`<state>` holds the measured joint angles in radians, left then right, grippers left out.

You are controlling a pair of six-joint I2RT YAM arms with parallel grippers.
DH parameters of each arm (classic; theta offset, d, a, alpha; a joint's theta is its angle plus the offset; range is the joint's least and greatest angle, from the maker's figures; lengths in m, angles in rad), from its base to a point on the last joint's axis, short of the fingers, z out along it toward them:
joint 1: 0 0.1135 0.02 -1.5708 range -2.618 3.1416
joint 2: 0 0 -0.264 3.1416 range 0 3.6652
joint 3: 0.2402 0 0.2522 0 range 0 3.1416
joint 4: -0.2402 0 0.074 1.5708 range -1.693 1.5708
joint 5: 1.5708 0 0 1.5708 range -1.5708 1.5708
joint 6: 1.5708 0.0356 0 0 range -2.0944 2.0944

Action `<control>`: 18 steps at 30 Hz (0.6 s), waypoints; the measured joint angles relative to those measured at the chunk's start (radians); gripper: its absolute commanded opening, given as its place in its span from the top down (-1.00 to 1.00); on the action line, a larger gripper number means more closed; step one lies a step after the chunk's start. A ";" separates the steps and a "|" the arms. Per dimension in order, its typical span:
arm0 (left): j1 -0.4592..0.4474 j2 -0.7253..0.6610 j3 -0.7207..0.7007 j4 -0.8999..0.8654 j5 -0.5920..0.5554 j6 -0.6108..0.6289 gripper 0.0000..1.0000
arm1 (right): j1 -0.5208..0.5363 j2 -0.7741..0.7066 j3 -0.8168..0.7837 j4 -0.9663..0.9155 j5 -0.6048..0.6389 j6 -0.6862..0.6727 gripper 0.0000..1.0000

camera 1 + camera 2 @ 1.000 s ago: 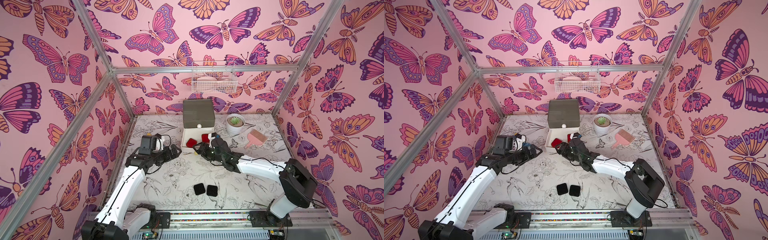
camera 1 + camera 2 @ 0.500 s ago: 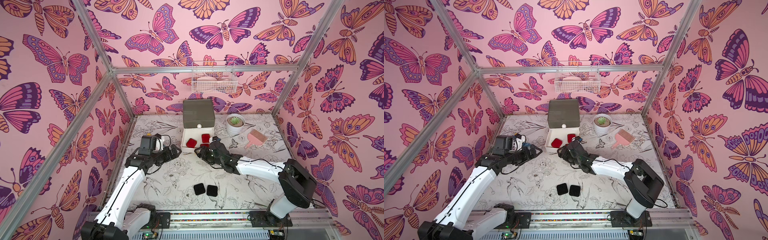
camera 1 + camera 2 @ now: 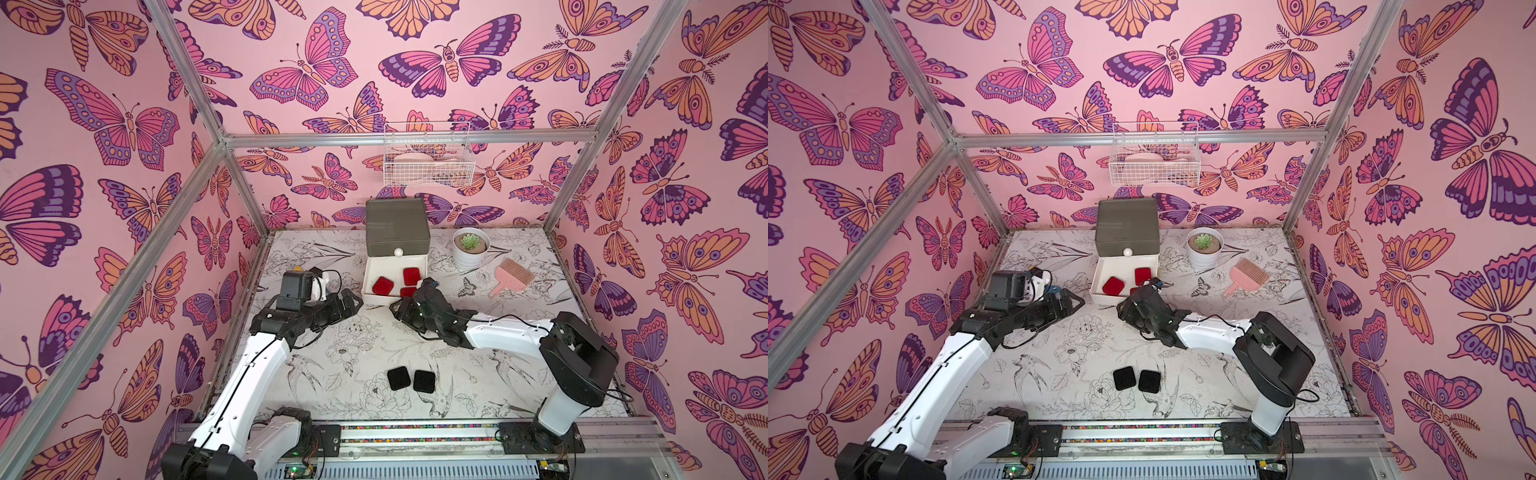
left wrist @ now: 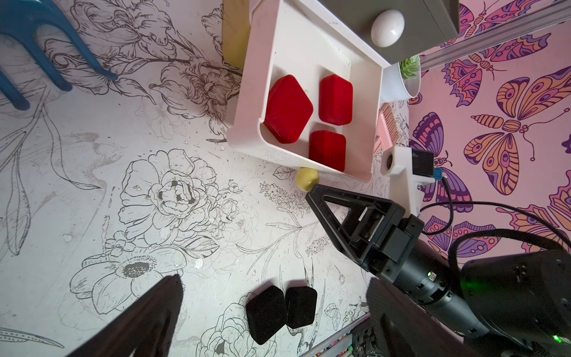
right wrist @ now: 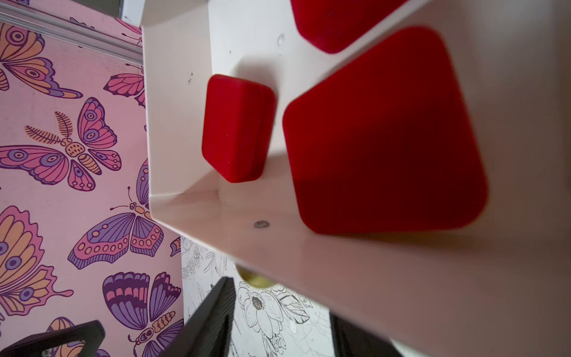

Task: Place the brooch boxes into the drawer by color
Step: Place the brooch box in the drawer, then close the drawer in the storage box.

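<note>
item: right gripper [image 3: 400, 308], jaws part open with nothing between them. the yellow knob [image 4: 306, 179] sits just ahead of its fingertips, on the front of the pulled-out white middle tier [image 4: 247, 102] of the drawer [image 3: 397, 226]. item: three red brooch boxes [image 4: 336, 99] inside that tier, beyond the knob from the tool, with the cornerwise red box [image 4: 288, 108] close against a side wall. item: two black brooch boxes [image 3: 398, 377] on the table [image 3: 478, 374], behind the right gripper toward its arm's base, just beside each other. no navy boxes show. item: left gripper [image 3: 353, 300], spread wide and empty, off to one side of the open tier. hazards, for your judgement: the likely step is shutting the red tier. the knob is small and round, so a pinch or push landing off-centre may slide off and strike the tier's front. a skewed push may jam the tier, or shove the whole chest back toward the back wall. you cannot tell whether the cornerwise red box rides up on the wall; if it stands proud, it could catch under the grey tier [image 4: 432, 18]. the left gripper is near enough that a swing of either arm could clash. the black pair needs its own tier, and opening the wrong one would mix colours.
</note>
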<state>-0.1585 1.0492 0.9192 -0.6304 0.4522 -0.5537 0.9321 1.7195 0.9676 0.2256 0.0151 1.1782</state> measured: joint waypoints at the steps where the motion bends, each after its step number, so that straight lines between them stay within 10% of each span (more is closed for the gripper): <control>1: 0.000 0.000 0.000 0.000 0.000 0.000 -1.00 | 0.000 0.000 0.000 0.003 0.000 0.000 -0.02; 18: 0.000 0.000 0.000 -0.008 0.000 0.004 -1.00 | 0.000 0.063 0.021 0.074 -0.002 0.003 0.14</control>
<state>-0.1581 1.0489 0.9188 -0.6384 0.4522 -0.5495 0.9321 1.7824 0.9882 0.2996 0.0128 1.1812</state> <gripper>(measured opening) 0.998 0.436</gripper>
